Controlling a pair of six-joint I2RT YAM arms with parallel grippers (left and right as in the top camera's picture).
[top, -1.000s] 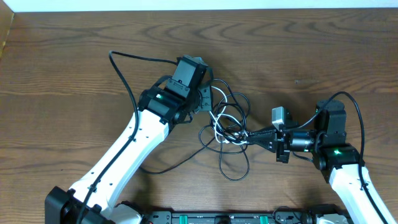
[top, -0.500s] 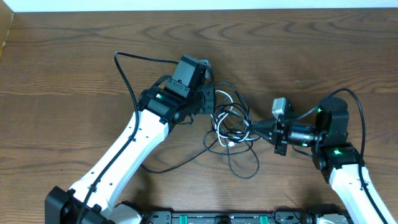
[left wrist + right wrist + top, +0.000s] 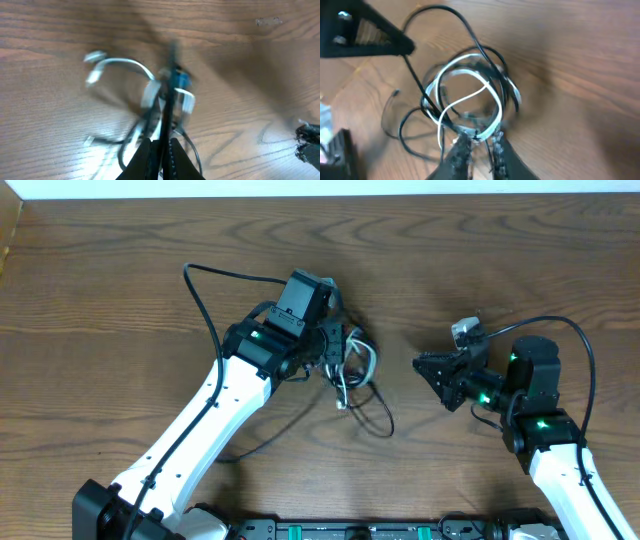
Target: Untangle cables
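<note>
Basically the cables (image 3: pixel 352 372) look light, limp and snag-prone, bunched right at the left hand (image 3: pixel 333 352), which is pinched onto them; the right hand (image 3: pixel 430 366), well apart from the left hand, is opening and empty, so I'd grab a free outer loop.

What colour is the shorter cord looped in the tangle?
The shorter cord is white; clearest in right wrist view.

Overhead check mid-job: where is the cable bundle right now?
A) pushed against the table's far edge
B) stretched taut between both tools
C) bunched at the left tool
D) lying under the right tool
C: in the overhead view the cable bundle sits bunched at the left tool, with bare table between it and the right tool.
</note>
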